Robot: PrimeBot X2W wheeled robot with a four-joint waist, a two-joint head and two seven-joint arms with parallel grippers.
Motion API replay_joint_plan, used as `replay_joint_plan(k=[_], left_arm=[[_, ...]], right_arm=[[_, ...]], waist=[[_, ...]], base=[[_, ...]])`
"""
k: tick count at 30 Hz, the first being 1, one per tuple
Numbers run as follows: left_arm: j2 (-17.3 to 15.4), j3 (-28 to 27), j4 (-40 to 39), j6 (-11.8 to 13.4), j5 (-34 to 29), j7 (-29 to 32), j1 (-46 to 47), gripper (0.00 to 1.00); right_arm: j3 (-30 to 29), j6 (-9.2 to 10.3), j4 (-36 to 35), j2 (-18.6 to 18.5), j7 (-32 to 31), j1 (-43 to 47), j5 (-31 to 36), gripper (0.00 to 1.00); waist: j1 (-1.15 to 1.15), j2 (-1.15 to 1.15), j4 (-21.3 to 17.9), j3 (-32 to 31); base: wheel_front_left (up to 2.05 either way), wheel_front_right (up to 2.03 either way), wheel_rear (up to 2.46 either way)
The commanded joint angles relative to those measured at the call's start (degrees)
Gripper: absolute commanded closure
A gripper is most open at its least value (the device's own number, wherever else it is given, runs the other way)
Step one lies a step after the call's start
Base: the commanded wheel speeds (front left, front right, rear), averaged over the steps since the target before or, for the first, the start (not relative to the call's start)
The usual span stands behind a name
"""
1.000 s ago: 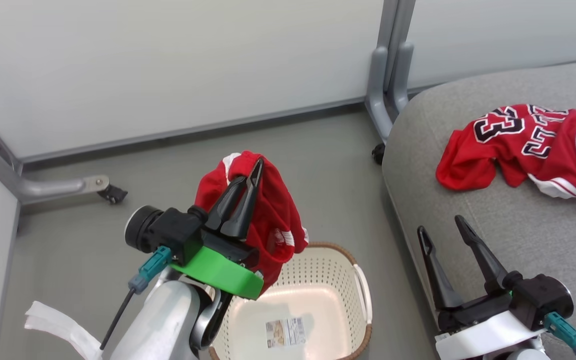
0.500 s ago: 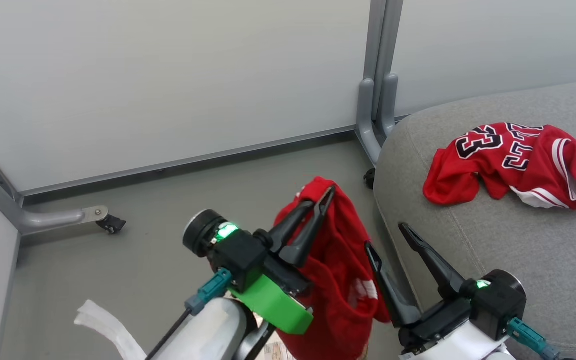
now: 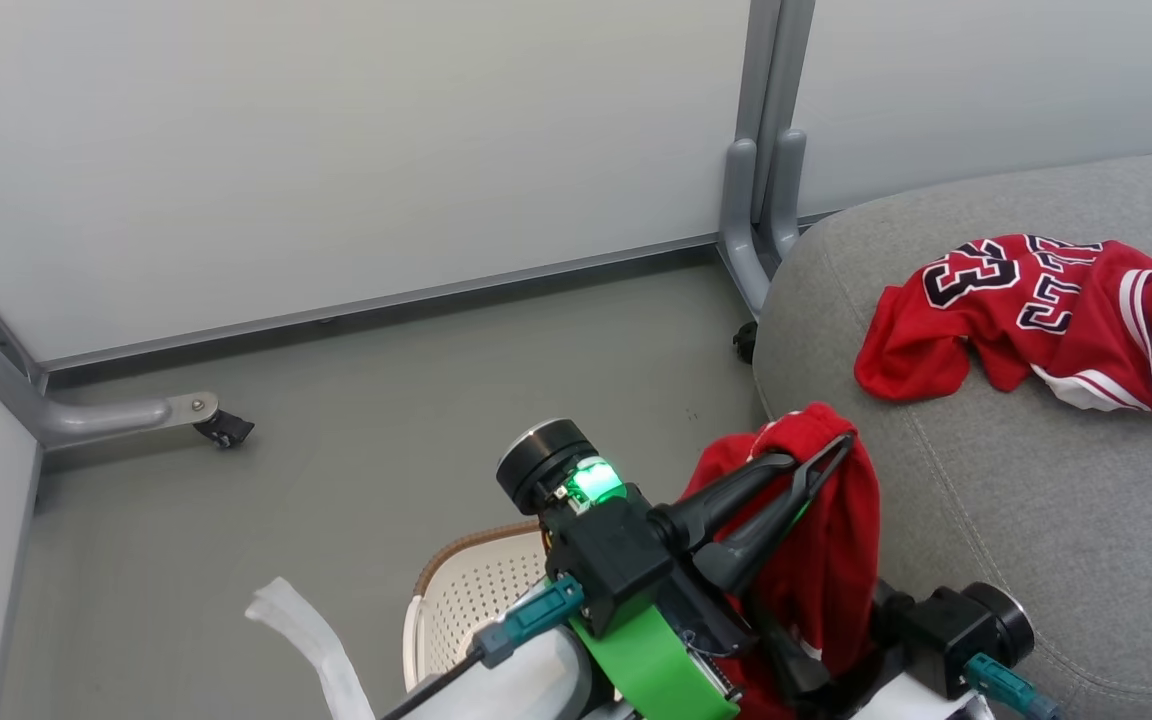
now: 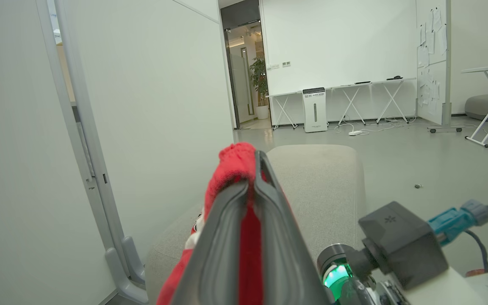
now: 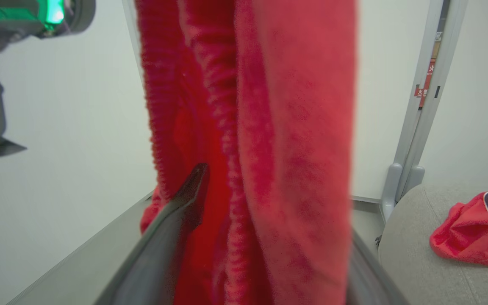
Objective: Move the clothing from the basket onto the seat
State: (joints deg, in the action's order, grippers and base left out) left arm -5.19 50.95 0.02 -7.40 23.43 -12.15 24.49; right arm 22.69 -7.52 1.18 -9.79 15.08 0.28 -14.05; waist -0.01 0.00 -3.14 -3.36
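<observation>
Your left gripper (image 3: 829,452) is clenched on the red piece (image 3: 836,560). Its two dark fingers are pressed together with a fold of cloth pinched between them near the tips. The rest of the garment hangs down off the far side of the fingers, toward your right arm. In the left wrist view the cloth bulges over the fingertips and runs down the seam between the fingers. That pinched fold sits just over the near rounded edge of the seat (image 3: 986,480), whose grey cushion stretches ahead of the fingertips and to their right. You cannot tell whether the hanging cloth touches the cushion. The jersey (image 3: 1036,310), number 23 showing, lies crumpled on the seat well beyond the left fingertips and off to their right, apart from the held piece. The basket (image 3: 466,590) stands behind and below your left wrist, its brown rim and perforated wall peeking out beside the forearm. Its inside is hidden. Your right gripper (image 5: 273,203) is spread wide and grips nothing. The red cloth drapes loosely between its fingers (image 5: 182,203), and in the head view one of them is hidden behind the garment.
</observation>
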Motion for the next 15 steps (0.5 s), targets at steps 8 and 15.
replay_joint_plan(k=[8,15], left_arm=[[-1.10,-0.06,0.73,0.15,1.00,0.19,1.24,1.00],[-1.36,0.07,2.79,0.50,1.56,0.32,0.97,1.00]], right_arm=[[2.83,0.07,5.04,-0.71,0.13,0.02,-0.71,1.00],[2.56,0.07,4.58,-0.59,0.13,-0.51,-1.12,1.00]], waist=[[0.01,0.00,0.53,0.48],[0.01,0.00,0.83,1.20]], base=[[0.00,0.00,0.00],[0.00,0.00,0.00]])
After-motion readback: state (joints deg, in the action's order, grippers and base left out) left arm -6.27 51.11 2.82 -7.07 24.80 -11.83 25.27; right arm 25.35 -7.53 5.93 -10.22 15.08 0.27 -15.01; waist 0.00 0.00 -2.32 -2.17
